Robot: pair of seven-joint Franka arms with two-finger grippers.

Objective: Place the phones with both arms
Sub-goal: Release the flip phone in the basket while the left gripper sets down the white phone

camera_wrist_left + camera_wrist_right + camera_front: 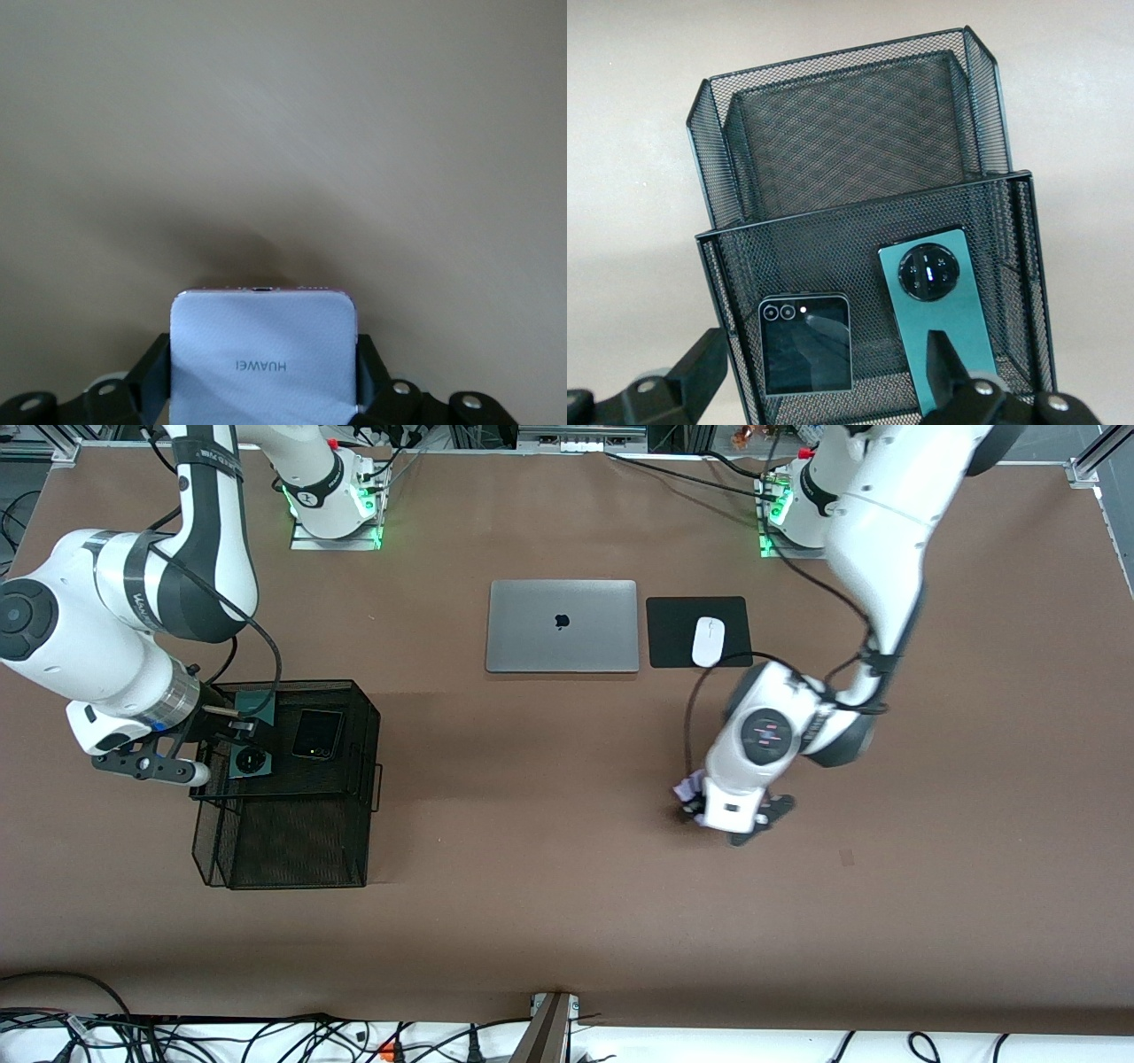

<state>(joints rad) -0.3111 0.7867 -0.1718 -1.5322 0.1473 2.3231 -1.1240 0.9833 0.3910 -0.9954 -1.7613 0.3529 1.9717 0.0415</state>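
A black mesh tray is seen on the brown surface toward the right arm's end, with a second, lower mesh tier projecting from it toward the front camera. In the upper tier two phones lie flat and apart: the small black phone and the long dark green phone, the latter just beside the tray wall at the right arm's end. In the right wrist view the green phone shows its round camera ring and the black phone lies clear of it, mesh showing between them.

The right gripper is held over the green phone with its jaws spread wide and nothing gripped; one finger is seen over the phone's face.

The left gripper is placed low over open surface toward the left arm's end, its jaws closed on the side edges of the pale lilac phone, whose end edge points at bare surface.

A closed silver laptop and a white mouse on a black pad lie farther from the front camera, well apart from both grippers.
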